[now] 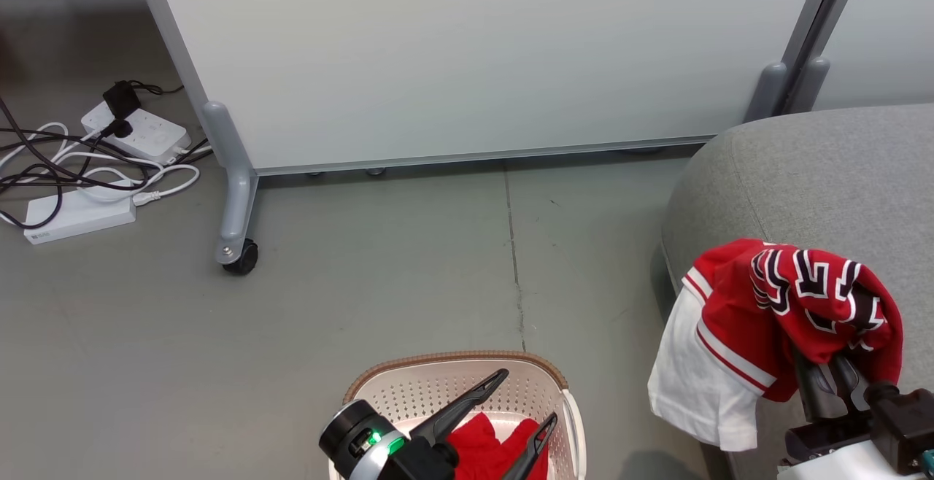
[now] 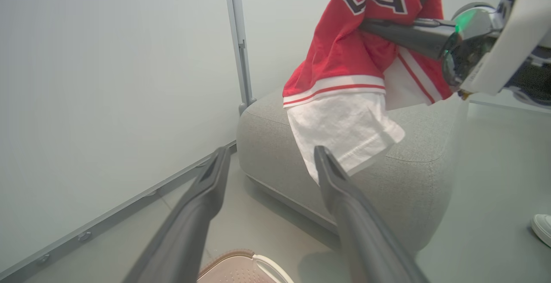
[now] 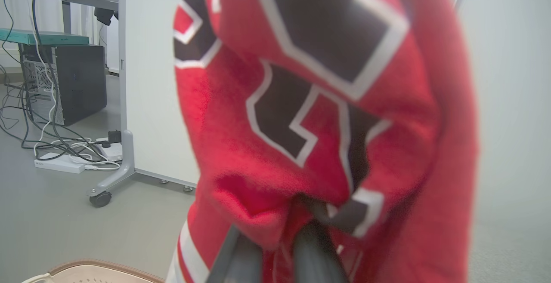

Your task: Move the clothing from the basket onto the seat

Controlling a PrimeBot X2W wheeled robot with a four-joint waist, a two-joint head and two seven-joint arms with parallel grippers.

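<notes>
Pinching a bunch of the red lettered jersey (image 1: 795, 305) between fingers pressed almost together, the right gripper (image 1: 828, 381) held the garment up by the rounded front edge of the grey sofa (image 1: 817, 173). It was high enough that the white lower part hung free instead of trailing on the floor; whether that hem touched the upholstery could not be told. The jersey was out of the laundry basket (image 1: 408, 385) but not yet laid on the seat. It probably needed carrying further over the cushion, since a release this near the edge might let it slide off. The left gripper (image 1: 529, 394) hovered above the basket with its fingers spread wide. It held nothing and seemed placed ready for the plain red garment (image 1: 485, 443) lying inside.
</notes>
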